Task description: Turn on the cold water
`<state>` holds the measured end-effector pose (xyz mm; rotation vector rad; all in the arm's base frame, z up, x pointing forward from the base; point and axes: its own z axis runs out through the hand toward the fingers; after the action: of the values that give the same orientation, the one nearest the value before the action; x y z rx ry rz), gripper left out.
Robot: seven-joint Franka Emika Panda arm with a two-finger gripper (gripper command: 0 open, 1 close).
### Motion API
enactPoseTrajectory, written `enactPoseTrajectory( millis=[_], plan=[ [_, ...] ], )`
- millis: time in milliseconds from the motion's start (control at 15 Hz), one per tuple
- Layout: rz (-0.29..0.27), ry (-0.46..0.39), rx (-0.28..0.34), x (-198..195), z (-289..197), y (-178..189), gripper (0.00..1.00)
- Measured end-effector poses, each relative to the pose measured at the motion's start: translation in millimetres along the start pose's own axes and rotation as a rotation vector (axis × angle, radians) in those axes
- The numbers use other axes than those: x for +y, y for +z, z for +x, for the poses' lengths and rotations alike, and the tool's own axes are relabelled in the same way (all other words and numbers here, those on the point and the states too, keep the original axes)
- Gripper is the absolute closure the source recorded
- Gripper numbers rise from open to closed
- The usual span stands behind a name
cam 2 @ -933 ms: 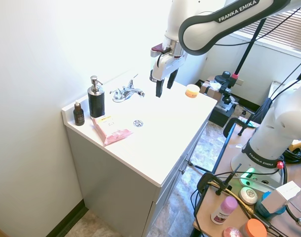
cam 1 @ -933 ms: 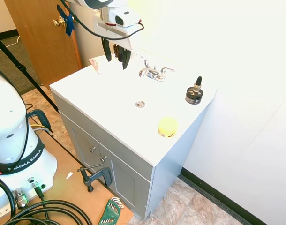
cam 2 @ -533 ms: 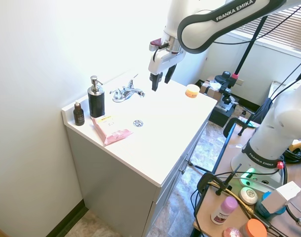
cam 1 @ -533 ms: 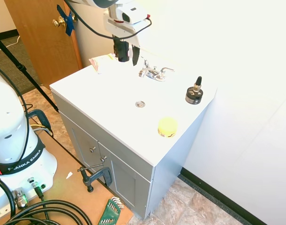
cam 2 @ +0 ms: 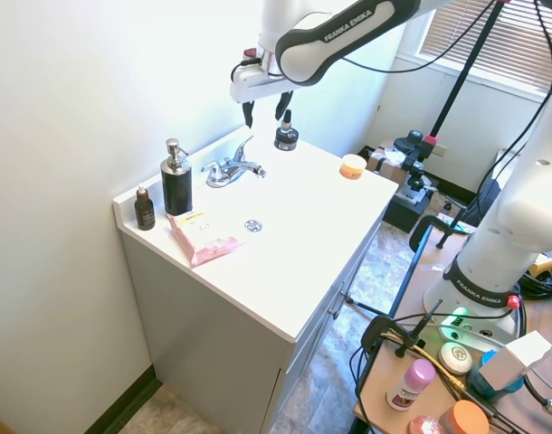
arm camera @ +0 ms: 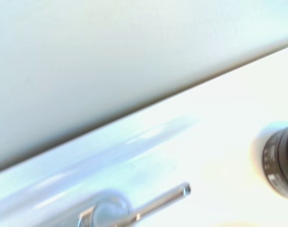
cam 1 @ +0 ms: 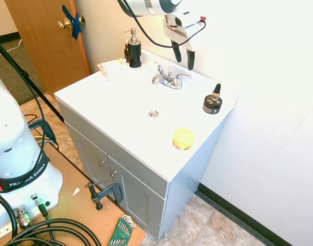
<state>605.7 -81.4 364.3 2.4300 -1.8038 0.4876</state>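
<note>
White vanity top filled the middle of the first exterior view, dry as far as could be seen, no water running into the drain at frame centre. White robot arm came in along the top of the second exterior view, reaching toward the back wall. Its gripper hung in the upper middle of the first exterior view, above and just behind the tap, fingers parted a moderate way and gripping nothing, not touching any lever.

Chrome tap sat at the back of the counter, upper centre of both exterior views. Cold lever was the one on the right of the spout in the first exterior view, nearest the gripper; the wrist view showed a slim chrome lever at lower centre, blurred, likely that same lever. It looked unturned.

Progress judged: approach nearly done, gripper roughly over the cold side. Left to do: lower to the lever, catch or push it, swing it until water ran. None of that had started.

Other items: black pump bottle upper left of tap, pink packet left of the drain in the second exterior view, small dark dropper bottle right of tap, yellow round tin near the front edge.
</note>
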Motion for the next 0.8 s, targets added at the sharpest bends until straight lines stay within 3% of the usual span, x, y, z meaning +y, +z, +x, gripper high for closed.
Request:
enactPoseTrajectory(
  millis=[333, 800],
  plan=[
    [-0.041, -0.004, 0.018, -19, 3, 39, 0.0],
    [-0.1, -0.019, -0.012, 20, -13, 63, 0.0]
  ],
)
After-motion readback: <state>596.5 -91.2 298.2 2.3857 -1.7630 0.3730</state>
